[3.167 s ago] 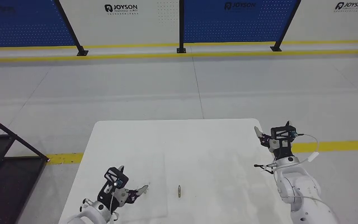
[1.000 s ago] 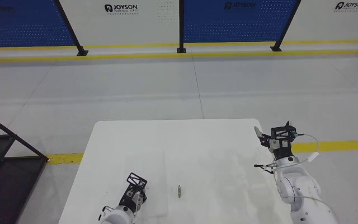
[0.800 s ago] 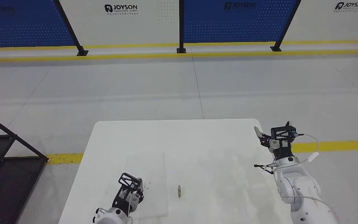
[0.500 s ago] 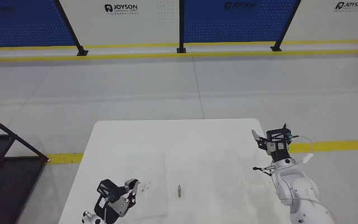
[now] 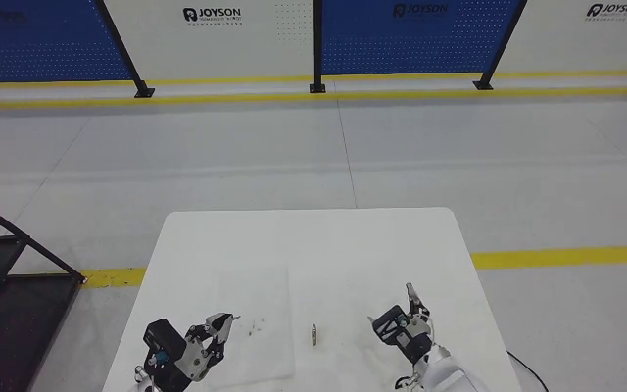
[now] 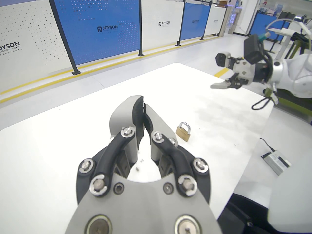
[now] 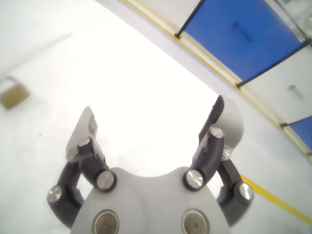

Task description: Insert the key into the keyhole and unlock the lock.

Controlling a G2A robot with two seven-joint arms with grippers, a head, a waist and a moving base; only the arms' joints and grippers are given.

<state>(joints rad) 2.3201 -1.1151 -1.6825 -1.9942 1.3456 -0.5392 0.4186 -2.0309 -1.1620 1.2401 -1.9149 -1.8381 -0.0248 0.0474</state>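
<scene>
A small brass padlock [image 5: 313,334] with a silver shackle lies on the white table [image 5: 323,245] near its front edge; it also shows in the wrist views [image 6: 183,132] [image 7: 12,94]. My left gripper [image 5: 221,323] hovers left of it, fingertips shut together [image 6: 144,105]; I cannot make out a key between them. A few tiny dark specks [image 5: 253,323] lie on the table between this gripper and the padlock; what they are is unclear. My right gripper [image 5: 392,312] hangs right of the padlock, open [image 7: 153,108] and holding nothing.
A black frame [image 5: 29,255] stands off the table's left side. A small silver box [image 6: 275,161] with a cable lies on the floor beside the table. Blue and white fence panels [image 5: 411,34] close off the far floor.
My left gripper drew back from beside the padlock toward the front left, uncovering the specks. My right arm swung in from the table's right edge to just right of the padlock.
</scene>
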